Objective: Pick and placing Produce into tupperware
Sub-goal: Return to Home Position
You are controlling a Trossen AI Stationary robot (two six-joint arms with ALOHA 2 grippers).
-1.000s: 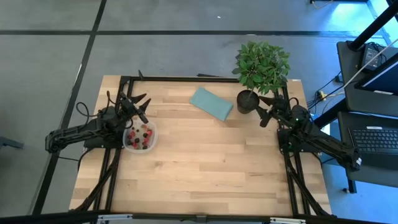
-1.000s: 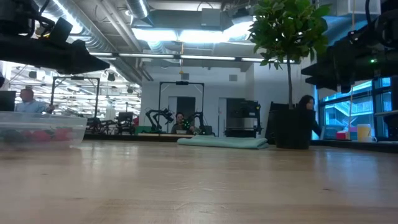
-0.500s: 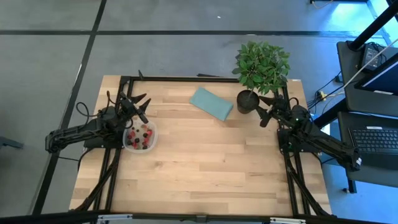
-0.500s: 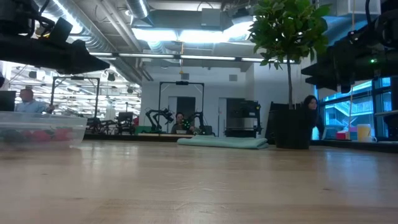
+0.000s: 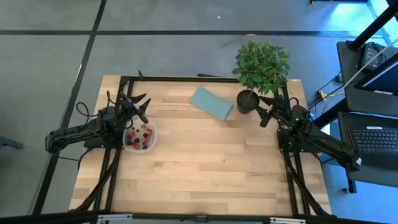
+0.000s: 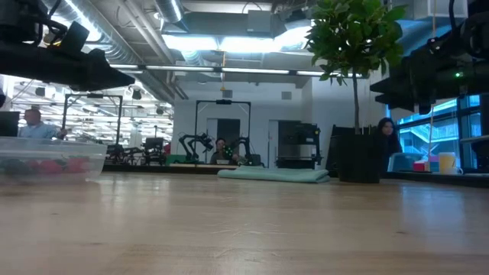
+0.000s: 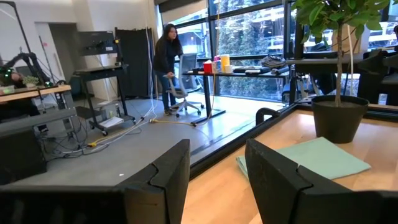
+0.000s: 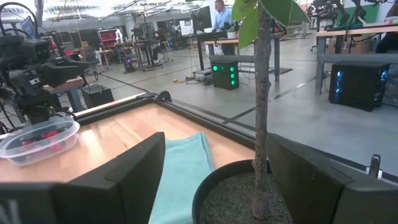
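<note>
Now the red and dark berries (image 5: 142, 133) lie inside the clear tupperware (image 5: 153, 134) near the left edge of the bench (image 5: 205, 168). The left hand (image 5: 138, 103) hovers just beyond it, spread and empty; the right hand (image 5: 266, 107), also spread, hangs beside the potted plant (image 5: 261, 65).

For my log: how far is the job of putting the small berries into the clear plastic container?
Done: the red and dark berries lie in the clear plastic container; none shows on the wooden table. In hand: nothing; the left gripper, by the container, and the right gripper, by the potted plant, are open and empty. Left: apparently nothing to pick.
</note>
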